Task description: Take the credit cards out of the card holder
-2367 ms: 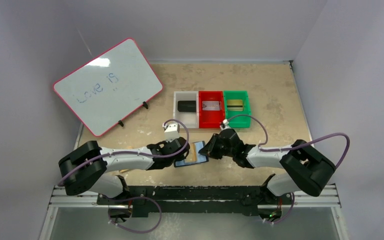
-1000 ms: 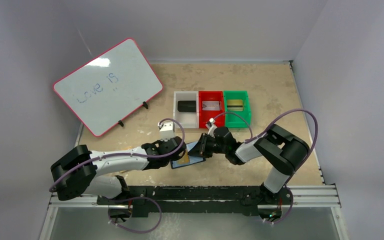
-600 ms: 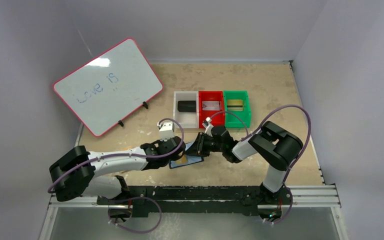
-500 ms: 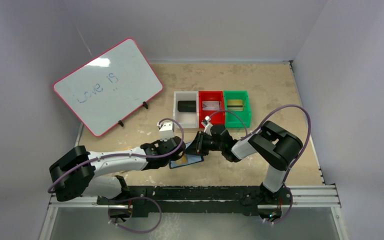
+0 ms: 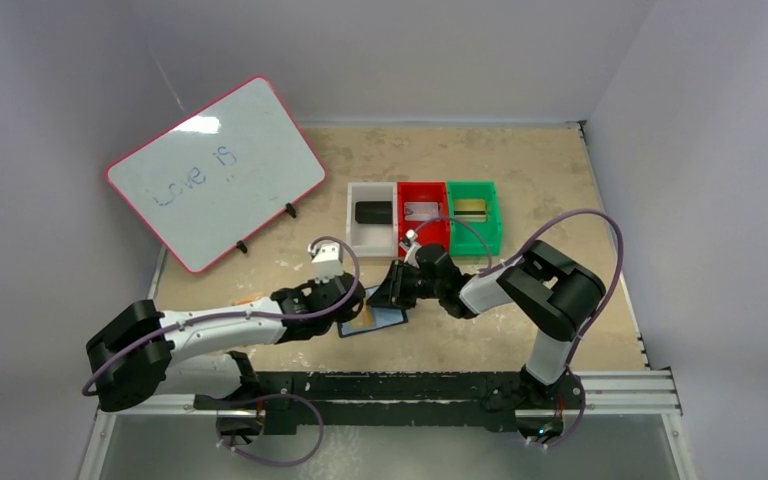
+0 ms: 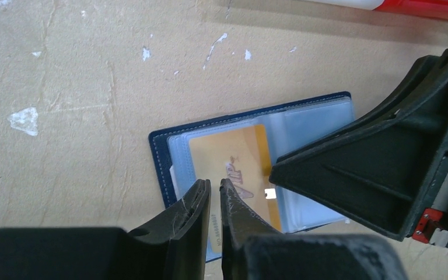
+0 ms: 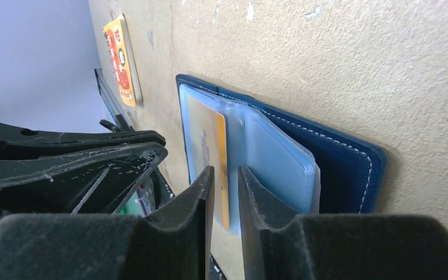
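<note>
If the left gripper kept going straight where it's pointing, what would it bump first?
The gold card in the open blue wallet. The left gripper aims its tips right at the card's near edge. It may already be touching, but the depth is unclear.

The right gripper (image 5: 397, 287) now reaches farther left over the holder (image 5: 385, 320); the left gripper (image 5: 352, 303) draws back toward the surface's left edge.

I count 1 card holder (image 6: 303, 128) w/ 1 gold card (image 6: 233, 157) in it. 3 bins: 1 white (image 5: 372, 240), 1 red (image 5: 422, 240), 1 green (image 5: 473, 240). 1 whiteboard (image 5: 215, 170), 1 orange pad (image 7: 122, 58), 2 grippers, left (image 6: 213, 198) & right (image 7: 224, 181).
</note>
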Motion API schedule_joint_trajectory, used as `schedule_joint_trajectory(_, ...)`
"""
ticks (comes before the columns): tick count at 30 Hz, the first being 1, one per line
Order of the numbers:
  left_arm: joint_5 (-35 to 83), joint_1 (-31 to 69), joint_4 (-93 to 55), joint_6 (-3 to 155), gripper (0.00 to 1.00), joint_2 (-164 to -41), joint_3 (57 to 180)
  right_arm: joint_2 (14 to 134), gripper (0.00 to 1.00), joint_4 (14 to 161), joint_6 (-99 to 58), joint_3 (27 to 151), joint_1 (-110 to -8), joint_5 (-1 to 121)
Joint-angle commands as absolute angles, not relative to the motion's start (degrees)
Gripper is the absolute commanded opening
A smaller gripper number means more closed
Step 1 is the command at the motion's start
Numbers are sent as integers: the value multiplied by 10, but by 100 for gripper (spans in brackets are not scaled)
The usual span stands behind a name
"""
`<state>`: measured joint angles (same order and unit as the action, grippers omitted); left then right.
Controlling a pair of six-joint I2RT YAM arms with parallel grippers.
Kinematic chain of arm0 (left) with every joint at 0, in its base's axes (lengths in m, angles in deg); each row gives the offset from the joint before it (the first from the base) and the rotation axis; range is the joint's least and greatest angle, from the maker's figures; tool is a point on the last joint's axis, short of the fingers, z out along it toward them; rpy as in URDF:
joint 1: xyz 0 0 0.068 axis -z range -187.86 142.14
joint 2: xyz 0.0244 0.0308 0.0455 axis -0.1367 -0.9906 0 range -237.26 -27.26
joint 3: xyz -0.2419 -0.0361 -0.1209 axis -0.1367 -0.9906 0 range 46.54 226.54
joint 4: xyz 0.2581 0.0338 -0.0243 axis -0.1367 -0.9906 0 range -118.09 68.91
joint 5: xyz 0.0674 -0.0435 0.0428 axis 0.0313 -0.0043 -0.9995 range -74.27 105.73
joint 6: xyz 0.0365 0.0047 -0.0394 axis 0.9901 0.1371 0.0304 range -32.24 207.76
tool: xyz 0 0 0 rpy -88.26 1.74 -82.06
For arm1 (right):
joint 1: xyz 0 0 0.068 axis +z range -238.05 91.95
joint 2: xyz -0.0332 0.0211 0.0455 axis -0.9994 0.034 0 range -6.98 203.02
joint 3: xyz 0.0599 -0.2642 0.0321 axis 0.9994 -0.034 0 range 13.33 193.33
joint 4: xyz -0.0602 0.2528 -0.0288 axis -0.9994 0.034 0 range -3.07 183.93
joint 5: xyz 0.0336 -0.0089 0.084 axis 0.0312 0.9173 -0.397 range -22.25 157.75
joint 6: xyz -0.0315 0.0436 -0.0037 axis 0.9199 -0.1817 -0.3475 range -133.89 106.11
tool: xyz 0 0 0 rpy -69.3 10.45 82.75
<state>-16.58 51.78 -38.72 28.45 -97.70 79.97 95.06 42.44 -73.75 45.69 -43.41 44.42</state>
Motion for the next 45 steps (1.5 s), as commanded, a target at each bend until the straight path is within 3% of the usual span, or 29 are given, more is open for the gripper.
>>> schedule_joint_trajectory(1, -150, 514, -370, 277, 13, -953, 774, 960, 25, 440, -718, 481, -430, 441)
schedule_joint_trajectory(6, -109, 514, -349, 265, 13, -961, 751, 979, 23, 430, -720, 496, -419, 428)
schedule_joint_trajectory(9, -94, 514, -332, 258, 12, -966, 734, 983, 16, 417, -733, 488, -417, 432)
schedule_joint_trajectory(18, -107, 513, -337, 242, 7, -980, 716, 988, 14, 349, -745, 479, -416, 399)
schedule_joint_trajectory(24, -122, 514, -357, 241, 6, -968, 713, 960, 0, 413, -747, 470, -418, 425)
schedule_joint_trajectory(36, -151, 514, -356, 245, 3, -1014, 712, 911, 0, 485, -725, 457, -440, 463)
schedule_joint_trajectory(45, -168, 514, -370, 250, 3, -980, 718, 876, 0, 555, -691, 460, -458, 485)
